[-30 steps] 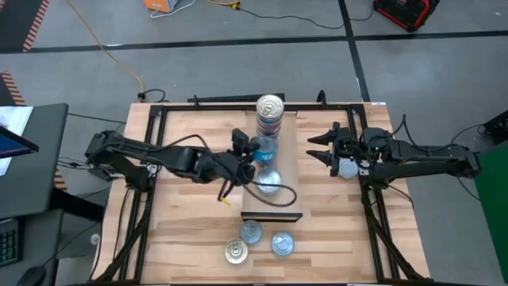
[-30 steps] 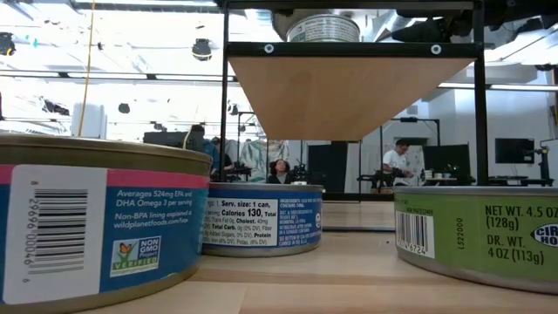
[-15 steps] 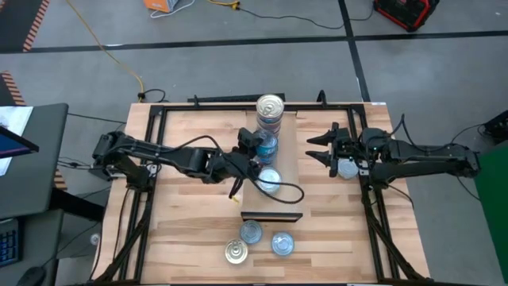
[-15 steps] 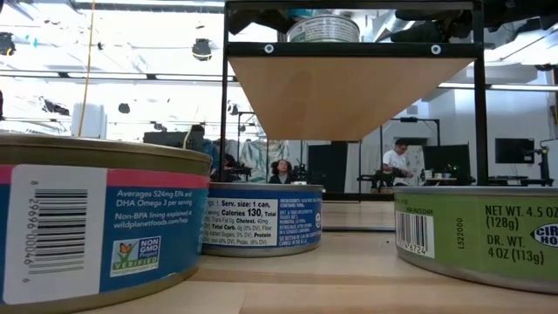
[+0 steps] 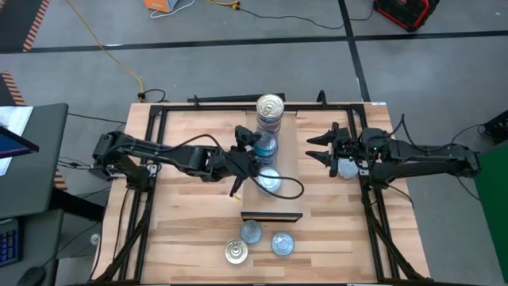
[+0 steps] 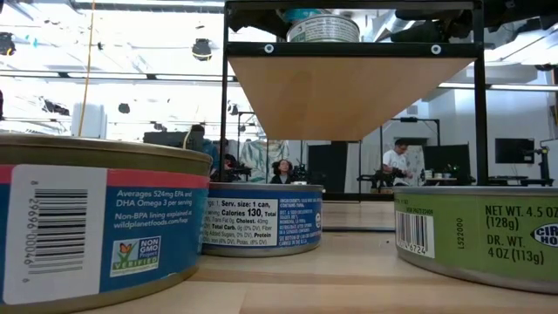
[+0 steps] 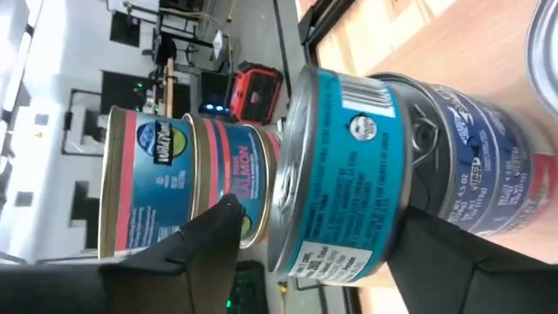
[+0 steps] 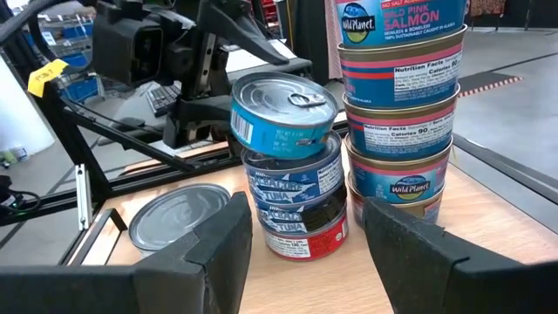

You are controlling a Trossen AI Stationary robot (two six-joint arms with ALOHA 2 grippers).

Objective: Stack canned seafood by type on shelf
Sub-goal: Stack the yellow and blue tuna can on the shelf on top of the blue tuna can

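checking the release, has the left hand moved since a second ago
Yes. In the high view the left hand has shifted up the shelf toward the tall can stack, and its fingers now stand apart around the teal-topped can.

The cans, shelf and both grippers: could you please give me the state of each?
Tall stack: upright on shelf.
Shorter stack: teal can on top, sitting askew.
Single can: flat beside the stacks.
Left gripper: open around teal can.
Right gripper: open, empty.
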